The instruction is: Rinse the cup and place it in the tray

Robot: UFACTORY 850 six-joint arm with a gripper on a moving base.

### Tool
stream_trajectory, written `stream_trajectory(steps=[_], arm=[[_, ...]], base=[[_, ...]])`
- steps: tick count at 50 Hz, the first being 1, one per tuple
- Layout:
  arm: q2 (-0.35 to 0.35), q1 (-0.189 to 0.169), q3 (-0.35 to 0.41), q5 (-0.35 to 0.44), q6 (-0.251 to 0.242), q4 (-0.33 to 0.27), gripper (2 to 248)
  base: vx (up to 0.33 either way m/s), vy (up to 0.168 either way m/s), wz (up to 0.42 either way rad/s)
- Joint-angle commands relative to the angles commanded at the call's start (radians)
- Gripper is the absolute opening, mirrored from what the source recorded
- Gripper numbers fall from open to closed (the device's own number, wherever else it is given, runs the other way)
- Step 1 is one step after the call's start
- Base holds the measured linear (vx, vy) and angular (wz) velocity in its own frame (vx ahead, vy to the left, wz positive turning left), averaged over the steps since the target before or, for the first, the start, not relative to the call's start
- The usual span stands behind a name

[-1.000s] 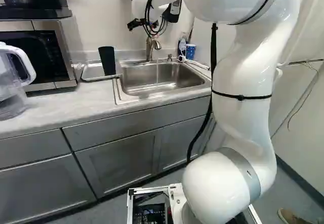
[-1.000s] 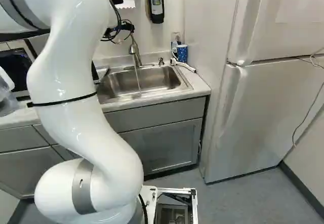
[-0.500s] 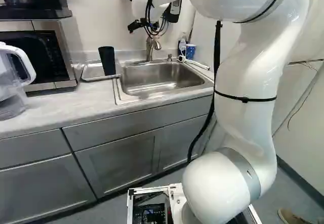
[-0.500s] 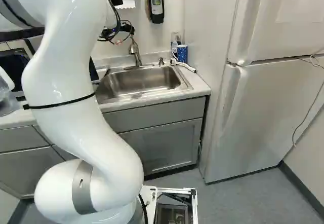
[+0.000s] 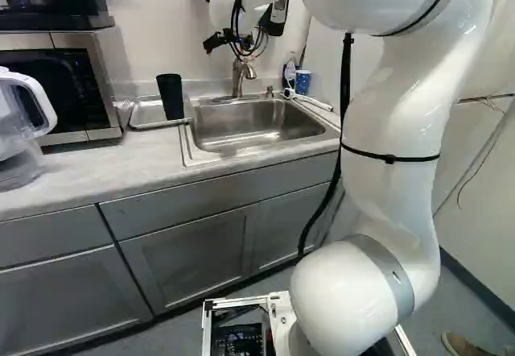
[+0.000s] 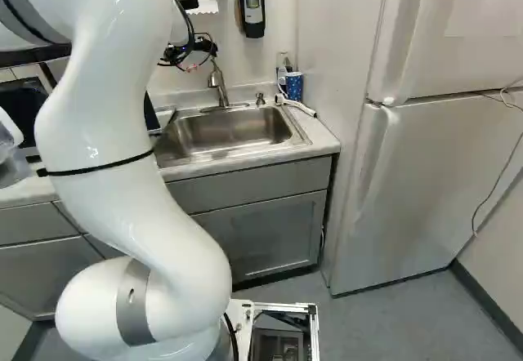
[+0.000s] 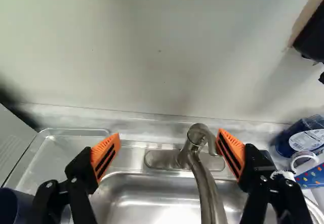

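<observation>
The black cup [image 5: 170,97] is seated upright in the tray [image 5: 140,122], which is set on the worktop [image 5: 76,177] beside the sink [image 5: 249,124]. The end effector [image 5: 232,43] is held above the back of the sink. In the wrist view, its two fingers are spread wide, with nothing gripped between them, and the tap [image 7: 205,183] is seen between and beyond them. A blue cup [image 6: 294,86] and a bottle [image 5: 290,71] are placed close together behind the sink's far corner.
</observation>
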Motion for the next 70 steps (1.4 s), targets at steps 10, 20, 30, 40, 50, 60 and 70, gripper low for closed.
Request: stream_trajectory(steps=[10, 20, 30, 40, 50, 60, 70], arm=[[0.000, 0.000, 0.000, 0.038, 0.000, 0.000, 247], [0.001, 0.000, 0.001, 0.132, 0.000, 0.000, 247], [0.014, 0.004, 0.016, 0.218, 0.000, 0.000, 247], [0.039, 0.013, 0.044, 0.220, 0.000, 0.000, 247], [0.065, 0.024, 0.074, 0.220, 0.000, 0.000, 247], [0.089, 0.037, 0.100, 0.215, 0.000, 0.000, 247], [0.105, 0.052, 0.117, 0.183, 0.000, 0.000, 247]], base=[[0.000, 0.000, 0.000], [0.000, 0.000, 0.000], [0.000, 0.000, 0.000], [0.000, 0.000, 0.000], [0.000, 0.000, 0.000], [0.000, 0.000, 0.000], [0.000, 0.000, 0.000]])
